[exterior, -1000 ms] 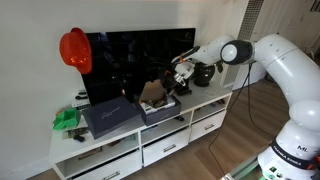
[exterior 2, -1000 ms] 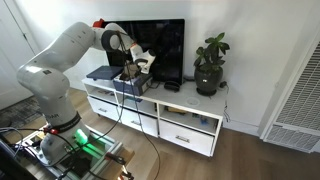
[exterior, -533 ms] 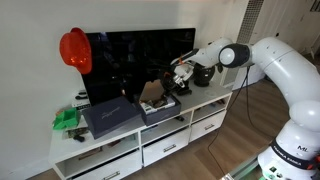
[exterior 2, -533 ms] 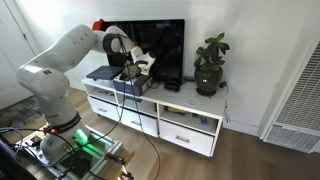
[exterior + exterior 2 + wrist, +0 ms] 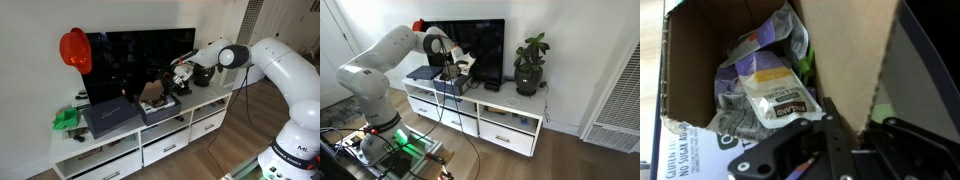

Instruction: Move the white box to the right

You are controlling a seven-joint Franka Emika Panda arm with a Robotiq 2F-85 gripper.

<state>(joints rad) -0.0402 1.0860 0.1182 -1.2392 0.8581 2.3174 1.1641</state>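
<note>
Brown cardboard flaps stand open above the dark sides of the white box (image 5: 158, 108). It sits on the white cabinet (image 5: 168, 150) in front of the television (image 5: 130, 60). A flat dark navy box (image 5: 110, 117) lies just beside it at its 9 o'clock. Whether the two touch cannot be made out.

In both exterior views the gripper (image 5: 177, 79) hangs at the carton's upper edge, at about 1 o'clock from its middle, close to a raised flap. These views also take in a red helmet (image 5: 75, 48) at the television's 10 o'clock corner, a green object (image 5: 66, 119) at the cabinet's 9 o'clock end, and a potted plant (image 5: 530, 65) well apart at the carton's 3 o'clock.

Only the wrist view looks inside the carton. There, crumpled plastic bags (image 5: 775, 100) fill the bottom, one bearing a yellow-and-white label. A broad flap (image 5: 845, 50) rises at 1 o'clock and runs down toward the dark fingers (image 5: 790, 152) at 6 o'clock. The fingers stand close together, but whether they pinch that flap cannot be told from any view.
</note>
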